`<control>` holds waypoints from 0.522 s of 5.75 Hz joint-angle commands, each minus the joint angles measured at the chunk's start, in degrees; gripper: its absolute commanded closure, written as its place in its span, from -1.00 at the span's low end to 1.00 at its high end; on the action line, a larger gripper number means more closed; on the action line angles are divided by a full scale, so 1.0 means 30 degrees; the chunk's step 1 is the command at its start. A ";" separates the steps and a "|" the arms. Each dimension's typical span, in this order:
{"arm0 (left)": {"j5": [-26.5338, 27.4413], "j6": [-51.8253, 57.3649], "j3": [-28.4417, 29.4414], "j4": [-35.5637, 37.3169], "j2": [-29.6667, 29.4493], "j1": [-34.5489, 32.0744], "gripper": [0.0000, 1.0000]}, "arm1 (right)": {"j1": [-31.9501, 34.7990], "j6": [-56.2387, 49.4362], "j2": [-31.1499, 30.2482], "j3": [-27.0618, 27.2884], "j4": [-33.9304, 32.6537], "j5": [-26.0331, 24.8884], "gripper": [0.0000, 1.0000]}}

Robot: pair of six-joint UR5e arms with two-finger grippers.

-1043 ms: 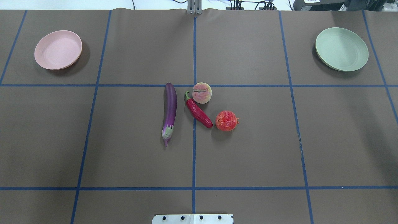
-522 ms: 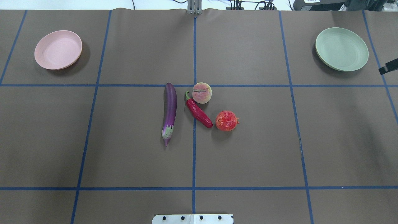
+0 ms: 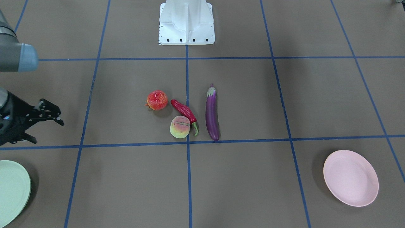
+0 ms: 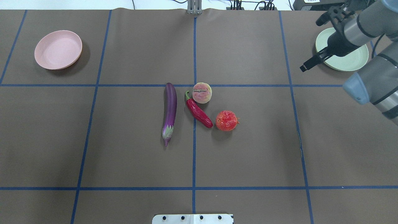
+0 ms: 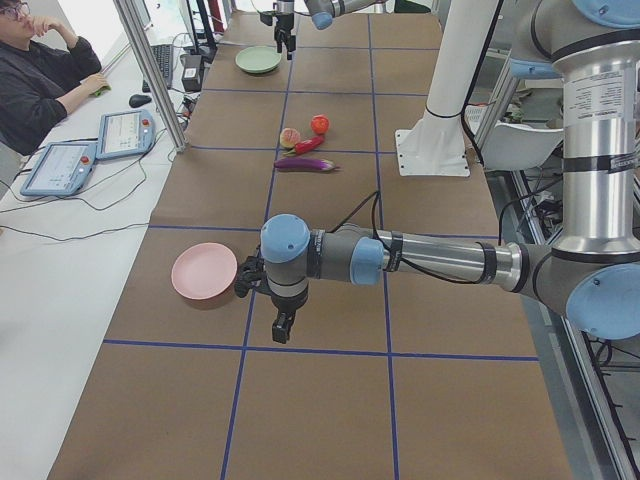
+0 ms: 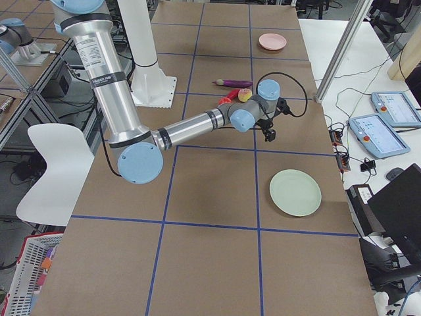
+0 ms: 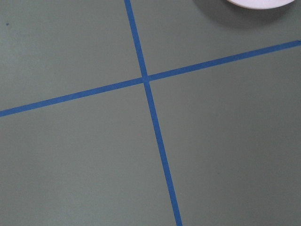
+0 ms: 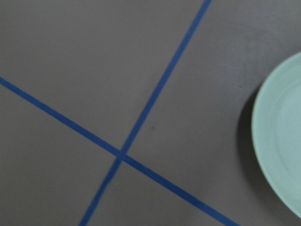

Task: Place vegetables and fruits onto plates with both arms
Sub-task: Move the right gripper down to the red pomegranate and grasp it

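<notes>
The purple eggplant (image 4: 169,109), red chili (image 4: 198,112), peach (image 4: 202,92) and pomegranate (image 4: 227,120) lie together at the table's middle. None of them is touched. The pink plate (image 4: 58,49) sits far left and the mint green plate (image 4: 351,59) far right, both bare. My right gripper (image 4: 314,43) hangs open and holds nothing, above the table beside the green plate on the side toward the produce. My left gripper (image 5: 283,325) shows only in the exterior left view, close to the pink plate (image 5: 204,271), pointing down. I cannot tell whether it is open or shut.
The white pedestal base (image 3: 186,22) stands at the robot's edge of the table. Blue tape lines divide the brown table cover (image 4: 248,155) into squares. A person (image 5: 40,80) sits at a side desk with tablets. A white chair (image 6: 56,164) stands off the table.
The right arm has swung into the overhead view from the right edge. Its open gripper has moved from that edge to beside the green plate. The produce and both plates have not moved.
</notes>
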 commanded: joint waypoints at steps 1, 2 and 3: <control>0.0000 0.0015 0.0364 -0.0029 0.0008 0.0024 -1.00 | -0.3450 0.6063 0.2540 0.0404 -0.0021 -0.2752 -0.95; -0.0029 0.0015 0.0686 -0.0029 -0.0020 0.0024 -1.00 | -0.5763 0.7700 0.3366 0.0465 -0.0370 -0.5736 -0.95; 0.0000 0.0015 0.0747 -0.0029 -0.0021 0.0024 -1.00 | -0.6685 0.8558 0.4737 0.0582 -0.2636 -0.6665 -0.95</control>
